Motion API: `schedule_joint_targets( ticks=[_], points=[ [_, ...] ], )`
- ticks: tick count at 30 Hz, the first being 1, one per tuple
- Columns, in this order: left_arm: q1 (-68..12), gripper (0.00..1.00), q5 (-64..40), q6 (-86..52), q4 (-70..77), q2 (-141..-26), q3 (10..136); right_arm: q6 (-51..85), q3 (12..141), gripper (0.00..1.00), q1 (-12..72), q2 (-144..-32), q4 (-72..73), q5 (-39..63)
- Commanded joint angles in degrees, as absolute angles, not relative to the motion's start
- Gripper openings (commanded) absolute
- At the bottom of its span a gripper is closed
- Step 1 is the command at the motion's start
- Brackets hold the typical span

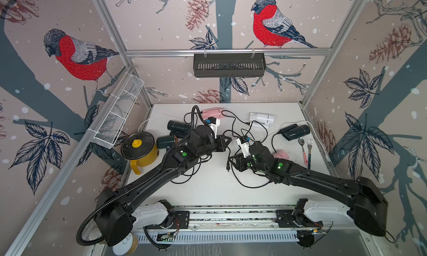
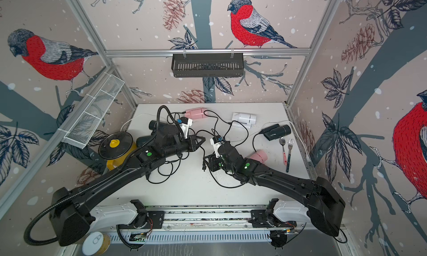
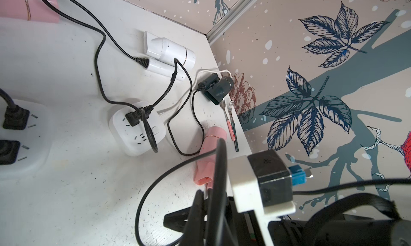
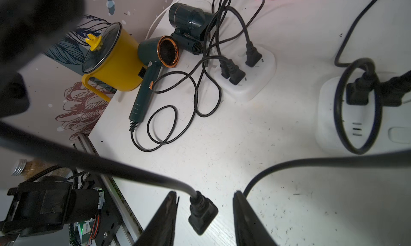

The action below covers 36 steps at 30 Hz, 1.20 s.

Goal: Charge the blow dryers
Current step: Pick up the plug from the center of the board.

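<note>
Several blow dryers lie on the white table: pink and white at the back, black at the right, black and dark green at the left, and a second pink one beside the right arm. My left gripper is shut on a thin black cord. That cord's plug hangs between the open fingers of my right gripper, touching neither. Two white power strips hold several plugs.
A yellow pot with a black lid stands at the left edge. A spoon and a fork lie near the right wall. Loose cords loop across the middle of the table. A white mesh basket hangs on the left wall.
</note>
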State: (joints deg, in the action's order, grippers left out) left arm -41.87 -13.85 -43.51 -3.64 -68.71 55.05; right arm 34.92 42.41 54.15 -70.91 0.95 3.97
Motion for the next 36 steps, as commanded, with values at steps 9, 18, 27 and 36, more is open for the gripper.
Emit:
schedule_joint_targets(
  ticks=[9,18,27,36],
  points=[
    [-41.8,0.02,-15.2,-46.5,0.9,-68.7,54.7,37.4,43.6,0.35,54.2,-76.5,5.0,2.3],
    [-41.8,0.02,-13.1,-45.4,0.3,-68.2,54.3,37.4,43.7,0.19,55.2,-77.6,4.0,1.6],
    [-41.9,0.28,-14.2,-42.3,1.9,-67.7,53.4,35.8,40.0,0.09,52.0,-65.5,2.8,-0.1],
    [-41.8,0.52,-14.9,-39.3,3.5,-67.8,51.6,30.6,40.3,0.09,43.4,-50.5,-3.1,7.1]
  ],
)
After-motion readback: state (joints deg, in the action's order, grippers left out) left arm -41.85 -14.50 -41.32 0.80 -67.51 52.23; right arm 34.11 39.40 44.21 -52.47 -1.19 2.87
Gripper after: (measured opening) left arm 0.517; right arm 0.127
